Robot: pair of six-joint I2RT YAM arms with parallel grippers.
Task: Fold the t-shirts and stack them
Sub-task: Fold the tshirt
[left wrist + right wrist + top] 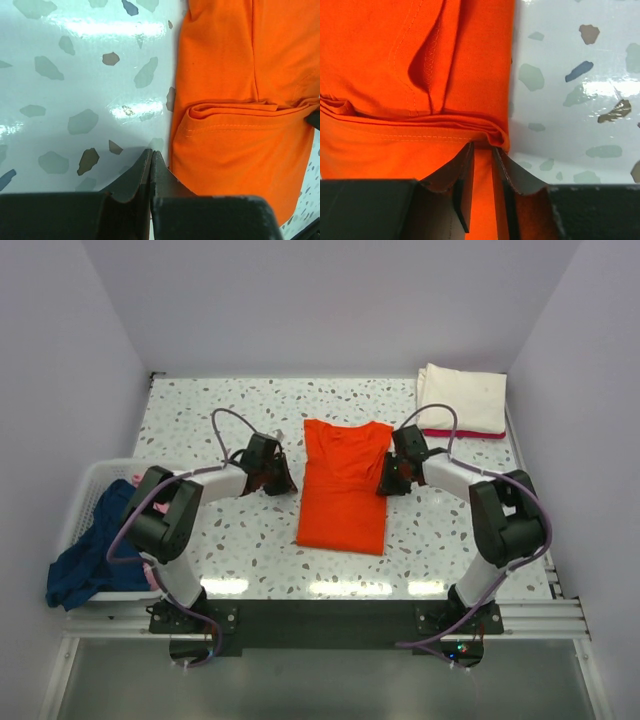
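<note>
**Left gripper clenched empty, right gripper parted at the orange fold**

Top view. Left gripper [284, 480] closed tight on nothing, just beside the left edge of the bright orange cloth t-shirt [343, 500]. Right gripper [386, 482] at that shirt's right edge, its opening too small to judge from here. Orange t-shirt flat at mid-table, folded into a long panel running near to far. Bare speckled white terrazzo table [220, 420] on both sides and beyond it, so open room for either arm. Folded cream-white t-shirt [465, 400] in the far right corner, resting on a folded red t-shirt [450, 433] seen only as a strip along the near edge. White slatted plastic basket [85, 485] at the left edge, with a navy blue t-shirt [85, 560] spilling over its near rim. Part of the basket hidden behind the left arm.

Left wrist view. Fingers [140, 175] pressed together, empty, over bare table [75, 75]. Cloth edge just beside them, not touched. Bottom end folded up over the orange t-shirt [235, 75], stitched hem showing. Dark shape cut off at the right border, not identifiable.

Right wrist view. Right gripper [482, 147] parted by a narrow gap, tips at the ridge of folded layers on the shirt's right edge. Orange cloth [380, 60] visible in the gap; whether any layer is pinched, unclear. Bare table [570, 100] to the right. Nearer cloth hidden under the gripper body.
</note>
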